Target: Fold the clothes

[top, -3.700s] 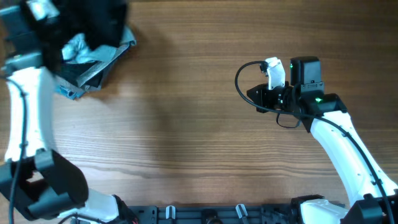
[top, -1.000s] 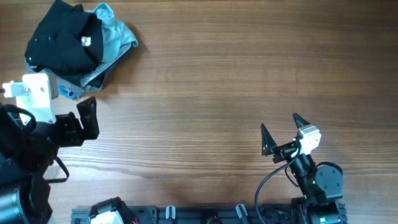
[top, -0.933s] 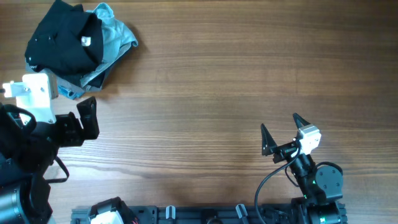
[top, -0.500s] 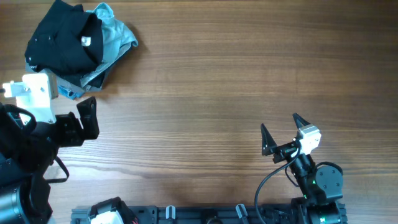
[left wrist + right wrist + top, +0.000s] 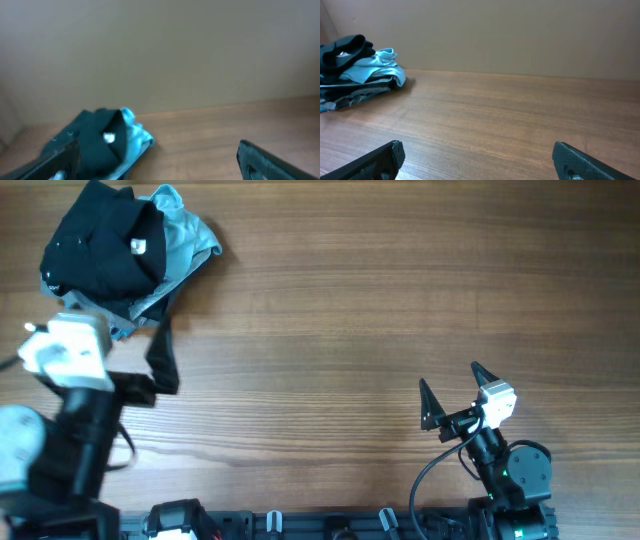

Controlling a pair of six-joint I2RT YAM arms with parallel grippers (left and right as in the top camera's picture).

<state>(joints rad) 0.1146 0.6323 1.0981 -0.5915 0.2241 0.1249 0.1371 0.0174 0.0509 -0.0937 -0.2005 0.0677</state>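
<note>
A heap of clothes (image 5: 125, 250) lies at the table's far left corner, a black garment bunched on top of a light blue one. The left wrist view shows the heap (image 5: 107, 142) ahead and to the left, blurred; in the right wrist view the clothes (image 5: 360, 70) lie far off at the left. My left gripper (image 5: 110, 330) hovers just in front of the heap, open and holding nothing; one dark finger (image 5: 162, 360) shows, the other is hidden by the wrist. My right gripper (image 5: 450, 380) is open and empty near the front right, far from the clothes.
The wooden table (image 5: 350, 330) stretches bare between the two arms. A black rail (image 5: 330, 525) runs along the front edge. A plain beige wall (image 5: 520, 35) rises behind the table's far edge.
My left arm has swung right and toward the heap in the last half second and looks blurred. The right arm and the clothes have not moved in that time.
</note>
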